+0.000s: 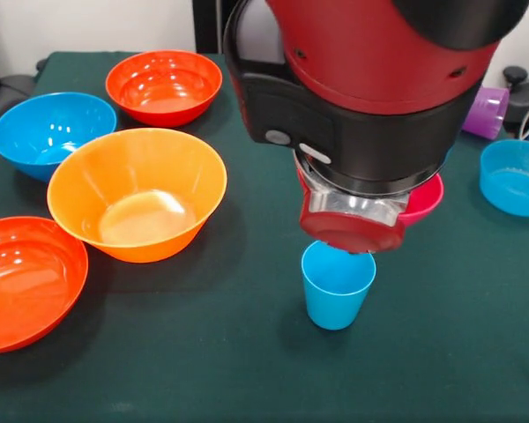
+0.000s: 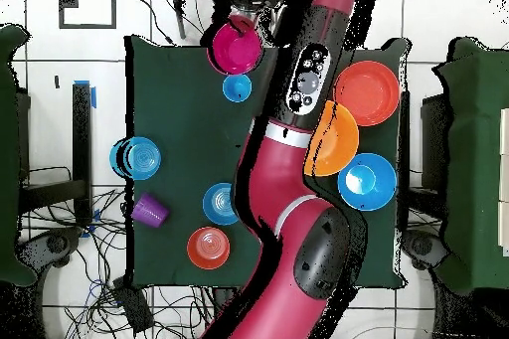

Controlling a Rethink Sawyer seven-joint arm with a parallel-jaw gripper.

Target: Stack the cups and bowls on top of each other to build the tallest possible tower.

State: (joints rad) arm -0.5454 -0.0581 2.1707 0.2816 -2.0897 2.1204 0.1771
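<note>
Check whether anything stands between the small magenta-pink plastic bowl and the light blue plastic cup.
Nothing visible does. From overhead, the small magenta-pink plastic bowl shows right beside the light blue plastic cup, with no other object between them. In the front view the red and black arm hides that gap.

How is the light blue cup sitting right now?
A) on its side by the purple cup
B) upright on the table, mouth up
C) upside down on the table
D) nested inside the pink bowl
B: the light blue cup stands on the green table with its open rim facing up, beside the pink bowl, not in it.
</note>
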